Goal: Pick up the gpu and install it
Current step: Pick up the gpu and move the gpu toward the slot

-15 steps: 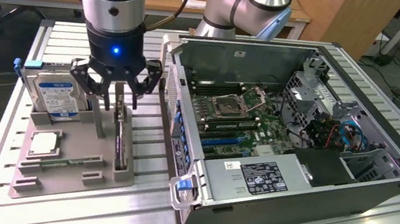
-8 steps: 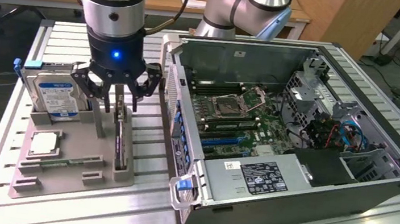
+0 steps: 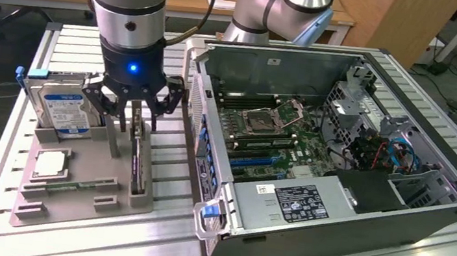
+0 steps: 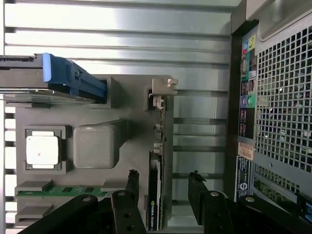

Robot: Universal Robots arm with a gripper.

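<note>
Gripper point(image 3: 133, 123) hovers over the gpu point(image 3: 138, 166), fingers spread wide either side of it, nothing pinched; the card stands on edge in the grey holder point(image 3: 71, 197), so they can straddle it. Thin black board, silver bracket point(image 4: 163, 87) at one end, open computer case point(image 3: 333, 200) at its three o'clock

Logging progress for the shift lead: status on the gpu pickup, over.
Gripper open, straddling the gpu. Card upright in grey holder, not gripped. Hard drive slotted alongside, apart from gripper.
</note>
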